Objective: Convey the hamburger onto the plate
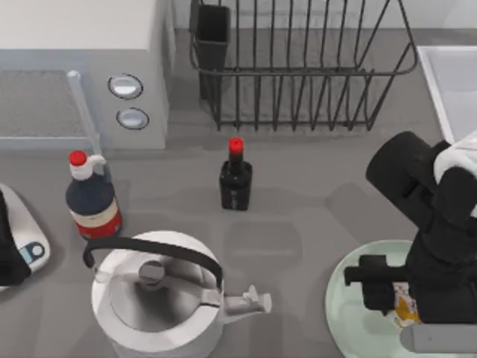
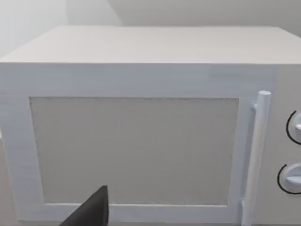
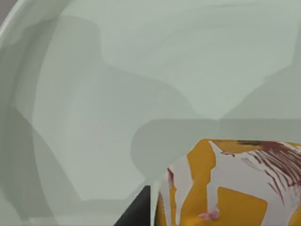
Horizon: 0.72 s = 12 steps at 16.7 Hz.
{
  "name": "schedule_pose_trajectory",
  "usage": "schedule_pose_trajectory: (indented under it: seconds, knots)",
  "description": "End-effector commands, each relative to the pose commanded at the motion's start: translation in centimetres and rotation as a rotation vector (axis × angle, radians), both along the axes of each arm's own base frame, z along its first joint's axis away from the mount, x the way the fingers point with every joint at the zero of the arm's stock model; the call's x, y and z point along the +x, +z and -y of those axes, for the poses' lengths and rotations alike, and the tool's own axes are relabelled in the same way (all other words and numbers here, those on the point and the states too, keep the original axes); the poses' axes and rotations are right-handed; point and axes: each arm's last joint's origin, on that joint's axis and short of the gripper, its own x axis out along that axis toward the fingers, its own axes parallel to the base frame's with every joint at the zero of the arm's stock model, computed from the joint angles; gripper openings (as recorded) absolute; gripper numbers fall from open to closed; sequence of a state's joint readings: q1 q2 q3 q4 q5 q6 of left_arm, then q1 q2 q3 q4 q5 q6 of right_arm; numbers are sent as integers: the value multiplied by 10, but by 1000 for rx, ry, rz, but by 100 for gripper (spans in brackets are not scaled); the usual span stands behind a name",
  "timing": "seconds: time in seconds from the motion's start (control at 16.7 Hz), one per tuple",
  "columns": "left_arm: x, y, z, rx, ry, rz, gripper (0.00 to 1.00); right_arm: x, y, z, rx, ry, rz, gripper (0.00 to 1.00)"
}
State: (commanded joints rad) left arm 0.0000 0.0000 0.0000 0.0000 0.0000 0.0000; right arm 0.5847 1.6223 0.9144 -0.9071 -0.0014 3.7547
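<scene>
The pale mint-green plate lies at the table's front right. My right gripper hangs over it, shut on the hamburger, a small tan item with yellow-orange patches that shows partly between the dark fingers. In the right wrist view the hamburger sits close to the camera above the plate's smooth surface and casts a shadow on it, with one dark finger beside it. My left arm stays parked at the table's left edge, facing the microwave.
A white kettle with a black handle stands front centre, its spout pointing toward the plate. A small dark bottle and a red-capped sauce bottle stand mid-table. The microwave, a wire dish rack and a white tray line the back.
</scene>
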Motion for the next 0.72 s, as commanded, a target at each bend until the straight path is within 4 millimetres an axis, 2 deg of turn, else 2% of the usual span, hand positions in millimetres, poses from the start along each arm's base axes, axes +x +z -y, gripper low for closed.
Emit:
schedule_pose_trajectory:
  seconds: [0.36,0.72]
  knots:
    - [0,0,0,0,0,0,100,0,0,0,0,0,0,98]
    - [0,0,0,0,0,0,100,0,0,0,0,0,0,100]
